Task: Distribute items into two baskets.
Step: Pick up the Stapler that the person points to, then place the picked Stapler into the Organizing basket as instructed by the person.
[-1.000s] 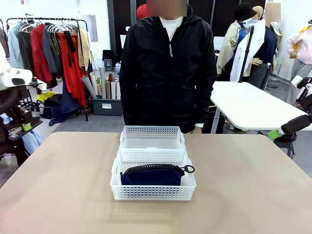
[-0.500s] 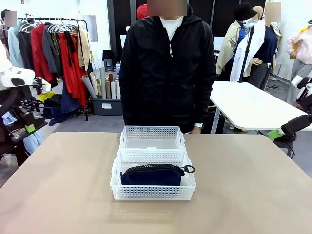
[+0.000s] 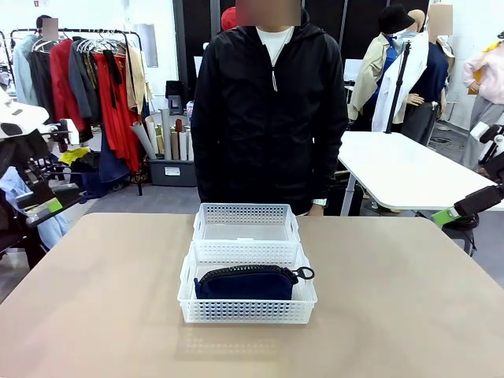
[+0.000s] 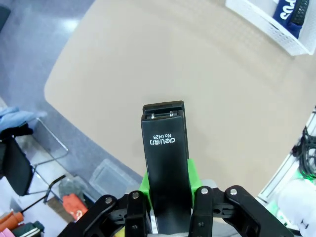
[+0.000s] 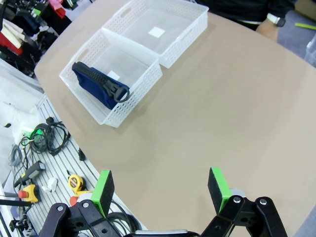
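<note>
A person in a black zip-up jacket [image 3: 272, 110] is standing at the far edge of a tan table [image 3: 102, 299], facing across it. Behind, to the left, a clothes rack [image 3: 87, 75] is holding red, grey and beige garments, and a grey bin [image 3: 172, 169] of rolled tubes is sitting on the floor beside it. A white table [image 3: 402, 169] is standing off to the right. Below the near table edge, cables [image 5: 47, 138], a yellow tape measure [image 5: 75, 183] and small tools are lying on a ribbed grey surface.
</note>
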